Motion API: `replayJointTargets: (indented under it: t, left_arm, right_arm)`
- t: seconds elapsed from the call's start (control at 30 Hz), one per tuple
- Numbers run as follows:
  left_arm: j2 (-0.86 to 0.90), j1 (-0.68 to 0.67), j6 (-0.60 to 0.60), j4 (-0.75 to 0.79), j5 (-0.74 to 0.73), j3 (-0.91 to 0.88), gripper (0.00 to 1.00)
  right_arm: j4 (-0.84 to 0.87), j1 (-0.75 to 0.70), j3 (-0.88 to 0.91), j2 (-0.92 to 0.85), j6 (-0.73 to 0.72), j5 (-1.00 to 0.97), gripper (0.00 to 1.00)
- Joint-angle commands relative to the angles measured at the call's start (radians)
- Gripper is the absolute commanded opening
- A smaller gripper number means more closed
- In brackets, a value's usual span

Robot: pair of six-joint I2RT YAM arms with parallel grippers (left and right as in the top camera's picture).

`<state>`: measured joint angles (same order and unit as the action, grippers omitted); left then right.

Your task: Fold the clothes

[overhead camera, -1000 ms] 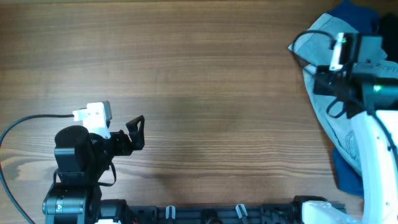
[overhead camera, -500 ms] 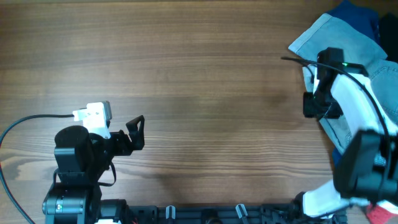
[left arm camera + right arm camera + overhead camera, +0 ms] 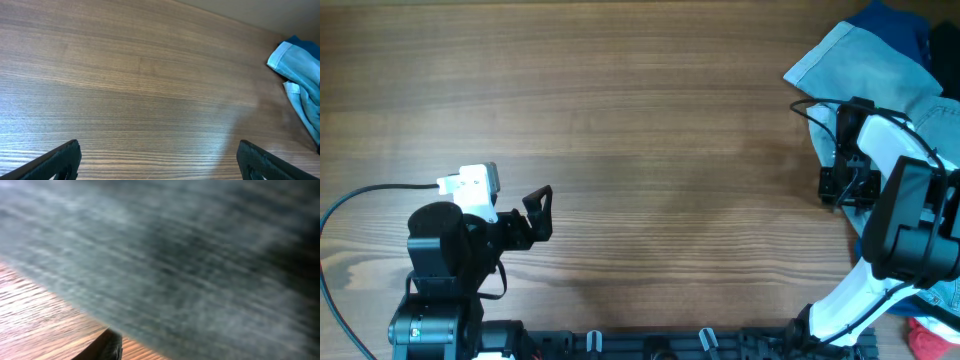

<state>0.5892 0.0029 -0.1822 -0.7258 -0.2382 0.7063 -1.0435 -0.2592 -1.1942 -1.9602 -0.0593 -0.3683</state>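
Down at the right gripper (image 3: 842,187), right of centre in the overhead view: set against the left edge of the denim shorts (image 3: 880,75). Impossible to tell how far open, or whether closed on any cloth. Blurred throughout in the right wrist view, with just one dark fingertip (image 3: 111,347) at the bottom edge over wood grain, and grey-blue denim across nearly everything else.

Over at the left gripper (image 3: 542,213), lower left of the overhead view: spread wide, holding nothing, above the wooden table (image 3: 650,120). Seen in the left wrist view as two black fingertips (image 3: 57,160) in the bottom corners, well apart.

Farther out: shorts bunched against the right edge of the overhead frame, upper right, lying over a royal-blue garment (image 3: 895,25). Something red (image 3: 925,340) in the bottom right corner.
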Motion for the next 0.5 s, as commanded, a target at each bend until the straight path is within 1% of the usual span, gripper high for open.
replayJointTargets:
  t: [0.0, 0.3, 0.47]
  left_arm:
    - [-0.001, -0.001, -0.010, 0.003, -0.019, 0.018, 1.00]
    - [-0.001, -0.001, -0.010, 0.003, -0.019, 0.018, 1.00]
    - [-0.001, -0.001, -0.009, 0.003, -0.019, 0.018, 1.00]
  right_arm:
    - [-0.004, -0.008, 0.002, -0.007, -0.026, -0.032, 0.42]
    - [-0.058, -0.008, -0.016, 0.109, -0.014, -0.029, 0.43]
    - [-0.088, -0.008, -0.015, 0.126, -0.014, -0.029, 0.43]
